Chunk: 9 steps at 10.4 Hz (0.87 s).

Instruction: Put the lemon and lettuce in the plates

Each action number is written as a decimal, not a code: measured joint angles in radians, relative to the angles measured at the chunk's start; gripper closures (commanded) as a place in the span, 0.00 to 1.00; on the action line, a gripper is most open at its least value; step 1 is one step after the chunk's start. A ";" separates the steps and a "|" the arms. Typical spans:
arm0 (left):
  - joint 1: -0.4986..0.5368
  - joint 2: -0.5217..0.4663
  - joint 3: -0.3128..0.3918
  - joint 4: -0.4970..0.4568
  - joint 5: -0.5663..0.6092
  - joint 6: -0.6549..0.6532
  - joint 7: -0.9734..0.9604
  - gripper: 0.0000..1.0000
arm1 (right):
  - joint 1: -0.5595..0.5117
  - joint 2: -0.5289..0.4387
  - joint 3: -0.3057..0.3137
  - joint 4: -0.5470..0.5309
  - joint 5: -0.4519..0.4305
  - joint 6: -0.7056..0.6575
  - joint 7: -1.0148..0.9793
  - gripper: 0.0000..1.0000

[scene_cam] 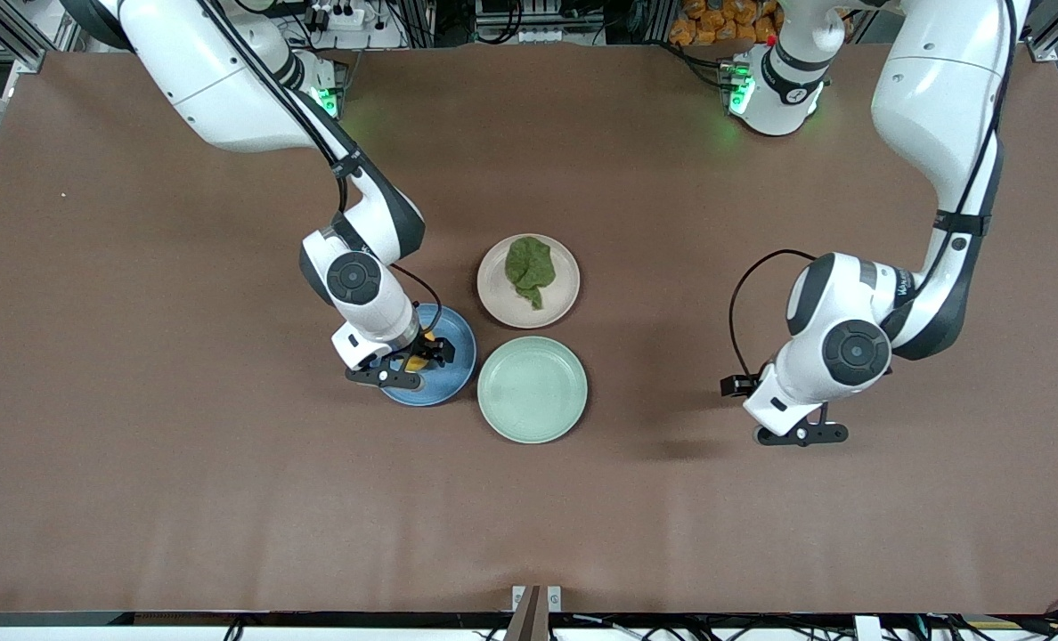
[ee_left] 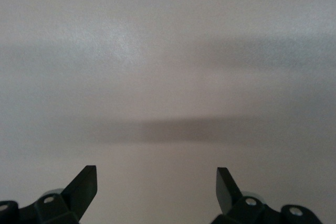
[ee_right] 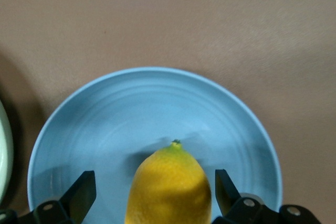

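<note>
- Hovering low over the blue plate (scene_cam: pixel 454 378), centre-left of the frame, the right tool (ee_right: pixel 155 192) stands wide, its fingers either side of the lemon (ee_right: pixel 170 187) lying in that plate.
- Lettuce (scene_cam: pixel 529 268) lies in the beige plate (scene_cam: pixel 565 298) at centre, above the green plate (scene_cam: pixel 533 389).
- Left tool (ee_left: pixel 156 188) waits wide over bare bench (scene_cam: pixel 137 499), lower right.

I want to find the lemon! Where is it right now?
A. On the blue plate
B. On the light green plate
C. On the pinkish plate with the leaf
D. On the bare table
A: the lemon lies on the blue plate, between the open fingers of the right gripper.
</note>
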<state>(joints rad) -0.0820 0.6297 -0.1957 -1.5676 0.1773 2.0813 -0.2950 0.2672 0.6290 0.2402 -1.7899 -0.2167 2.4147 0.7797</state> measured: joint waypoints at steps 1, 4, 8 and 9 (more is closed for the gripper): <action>0.008 0.000 0.000 0.000 0.000 0.000 0.063 0.00 | -0.001 -0.009 -0.001 0.031 0.000 -0.068 0.000 0.00; 0.021 0.000 -0.002 0.000 0.000 0.001 0.138 0.00 | -0.024 -0.080 -0.005 0.069 0.000 -0.177 -0.002 0.00; 0.035 -0.006 -0.008 -0.003 0.000 0.000 0.138 0.00 | -0.085 -0.149 -0.077 0.078 0.091 -0.203 -0.204 0.00; 0.043 -0.011 -0.009 -0.014 0.000 -0.001 0.137 0.00 | -0.096 -0.169 -0.120 0.080 0.130 -0.228 -0.310 0.00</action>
<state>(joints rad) -0.0386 0.6187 -0.2046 -1.5821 0.1773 2.0805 -0.1575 0.1712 0.4601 0.1203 -1.7101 -0.0870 2.1866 0.4699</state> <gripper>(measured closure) 0.000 0.000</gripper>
